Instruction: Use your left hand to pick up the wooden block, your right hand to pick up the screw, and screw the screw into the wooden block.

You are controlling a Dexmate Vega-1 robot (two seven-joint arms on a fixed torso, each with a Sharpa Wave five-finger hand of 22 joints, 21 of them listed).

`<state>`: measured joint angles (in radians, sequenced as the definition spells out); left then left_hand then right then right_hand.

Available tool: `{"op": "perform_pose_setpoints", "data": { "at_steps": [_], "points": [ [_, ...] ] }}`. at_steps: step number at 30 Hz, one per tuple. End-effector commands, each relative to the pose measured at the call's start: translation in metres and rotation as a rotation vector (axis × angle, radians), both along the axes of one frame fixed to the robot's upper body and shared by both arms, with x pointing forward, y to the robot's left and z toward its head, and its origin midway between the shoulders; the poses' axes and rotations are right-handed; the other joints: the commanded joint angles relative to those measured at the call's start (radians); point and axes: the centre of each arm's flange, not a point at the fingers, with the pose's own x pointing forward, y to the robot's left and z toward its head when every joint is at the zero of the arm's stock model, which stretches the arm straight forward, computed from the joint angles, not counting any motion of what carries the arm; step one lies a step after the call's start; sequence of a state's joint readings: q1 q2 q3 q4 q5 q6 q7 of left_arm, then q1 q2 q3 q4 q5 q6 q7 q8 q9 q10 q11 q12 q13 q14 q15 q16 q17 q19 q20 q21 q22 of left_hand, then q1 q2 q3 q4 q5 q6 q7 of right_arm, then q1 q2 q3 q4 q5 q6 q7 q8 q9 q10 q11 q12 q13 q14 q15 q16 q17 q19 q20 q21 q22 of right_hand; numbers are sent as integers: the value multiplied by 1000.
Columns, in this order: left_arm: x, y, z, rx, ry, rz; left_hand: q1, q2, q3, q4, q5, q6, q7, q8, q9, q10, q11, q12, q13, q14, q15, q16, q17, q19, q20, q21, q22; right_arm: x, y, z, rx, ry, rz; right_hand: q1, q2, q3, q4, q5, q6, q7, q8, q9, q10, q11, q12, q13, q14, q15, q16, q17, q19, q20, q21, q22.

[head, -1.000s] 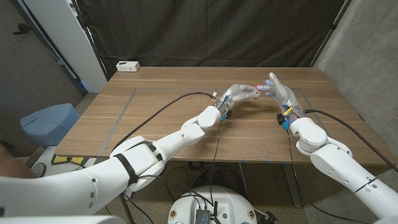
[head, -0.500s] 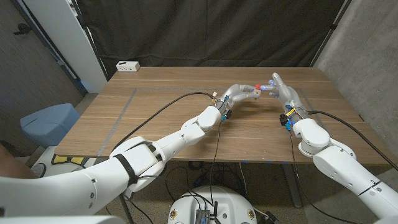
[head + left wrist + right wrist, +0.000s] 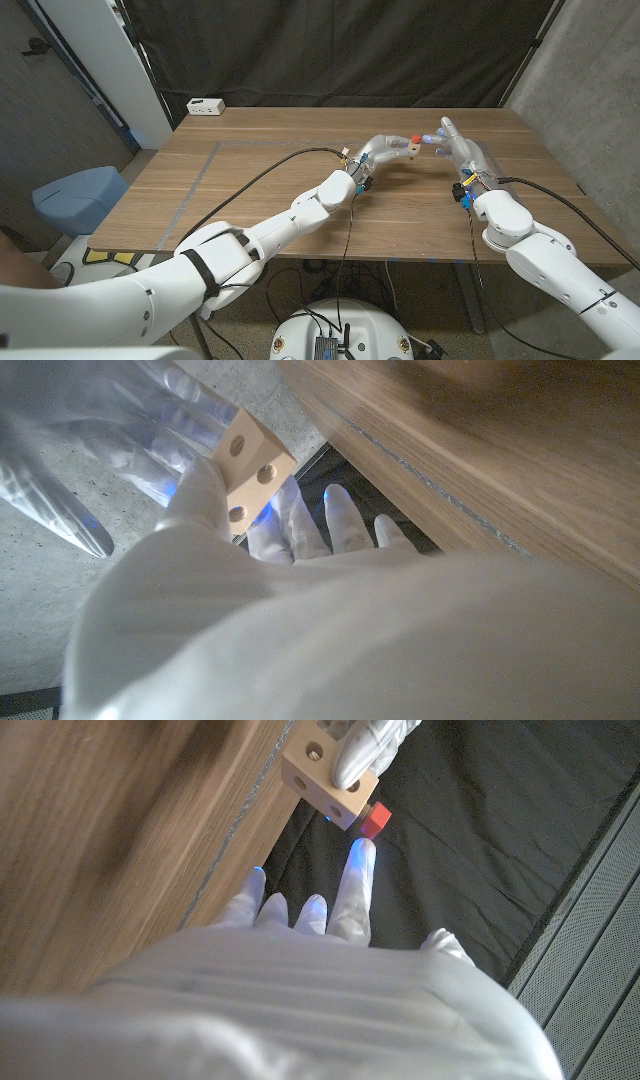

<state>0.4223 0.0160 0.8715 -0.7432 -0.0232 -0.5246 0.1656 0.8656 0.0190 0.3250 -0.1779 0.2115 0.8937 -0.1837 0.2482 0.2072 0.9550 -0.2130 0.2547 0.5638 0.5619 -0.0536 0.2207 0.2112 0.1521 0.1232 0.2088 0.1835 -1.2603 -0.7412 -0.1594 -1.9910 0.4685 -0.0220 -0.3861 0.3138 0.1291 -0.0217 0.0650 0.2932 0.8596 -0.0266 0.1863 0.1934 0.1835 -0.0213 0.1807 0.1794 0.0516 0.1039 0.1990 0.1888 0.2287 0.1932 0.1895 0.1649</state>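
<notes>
I see pale wooden block (image 3: 326, 778), round holes in faces, lifted above table in left hand's fingers. Red screw (image 3: 376, 820) sits against block's side, head outward.

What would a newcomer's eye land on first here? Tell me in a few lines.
First, the two white hands meeting above the far middle of the wooden table: the left hand holds a pale wooden block with round holes in its faces. Next, the red screw at the block, with a fingertip of the right hand reaching up to it. A white power strip lies at the table's far left corner.
</notes>
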Motion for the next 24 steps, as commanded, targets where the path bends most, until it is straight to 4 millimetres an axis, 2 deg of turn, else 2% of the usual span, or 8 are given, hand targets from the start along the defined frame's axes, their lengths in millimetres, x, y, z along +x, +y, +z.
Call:
{"op": "perform_pose_setpoints", "data": {
  "at_steps": [1, 8, 13, 18, 24],
  "points": [
    [-2, 0, 1, -1, -6, 1, 33, 67, 37, 27, 5, 91, 25, 9, 1, 15, -3, 6, 16, 12, -88, -5, 4, 10, 0, 3, 4, 5, -1, 0, -5, 11, 16, 4, -10, -4, -4, 0, -29, -1, -8, 3, -19, -3, -4, 2, -12, 8, -4, 2, -2, 4, -5, 4],
    [-2, 0, 0, 0, -3, 0, 33, 69, 38, 27, 5, 91, 24, 9, 1, 14, -3, 6, 15, 10, -88, -5, 4, 10, 0, 3, 4, 7, -1, 1, -16, 15, 34, -3, -15, -10, -1, -2, -82, -12, -12, 4, -52, -1, -6, 2, -33, 10, -8, 3, -12, 4, -7, 4],
    [-2, 0, 0, 0, -2, 0, 32, 68, 38, 27, 5, 91, 26, 9, 1, 14, -3, 6, 15, 11, -87, -5, 4, 10, 1, 3, 4, 9, 1, 3, -23, 15, 49, -9, -17, -13, 2, -3, -117, -10, -15, 3, -72, -7, -7, 2, -43, 16, -9, 4, -19, 4, -7, 4],
    [-2, 0, -1, 1, 0, 0, 32, 67, 38, 27, 5, 90, 26, 9, 1, 14, -3, 6, 15, 12, -88, -5, 4, 10, 0, 3, 4, 12, 3, 5, -30, 16, 64, -14, -18, -16, 4, -4, -134, -8, -14, 3, -82, 1, -6, 2, -51, 18, -9, 5, -29, 5, -9, 4],
    [-2, 1, -1, 1, 1, 2, 31, 68, 38, 27, 5, 91, 28, 8, 1, 14, -3, 6, 15, 12, -88, -5, 4, 10, 0, 3, 4, 14, 5, 7, -34, 11, 74, -17, -18, -18, 6, -4, -141, -8, -10, 2, -99, -13, -8, 2, -56, 18, -9, 5, -35, 6, -9, 4]
  ]
}}
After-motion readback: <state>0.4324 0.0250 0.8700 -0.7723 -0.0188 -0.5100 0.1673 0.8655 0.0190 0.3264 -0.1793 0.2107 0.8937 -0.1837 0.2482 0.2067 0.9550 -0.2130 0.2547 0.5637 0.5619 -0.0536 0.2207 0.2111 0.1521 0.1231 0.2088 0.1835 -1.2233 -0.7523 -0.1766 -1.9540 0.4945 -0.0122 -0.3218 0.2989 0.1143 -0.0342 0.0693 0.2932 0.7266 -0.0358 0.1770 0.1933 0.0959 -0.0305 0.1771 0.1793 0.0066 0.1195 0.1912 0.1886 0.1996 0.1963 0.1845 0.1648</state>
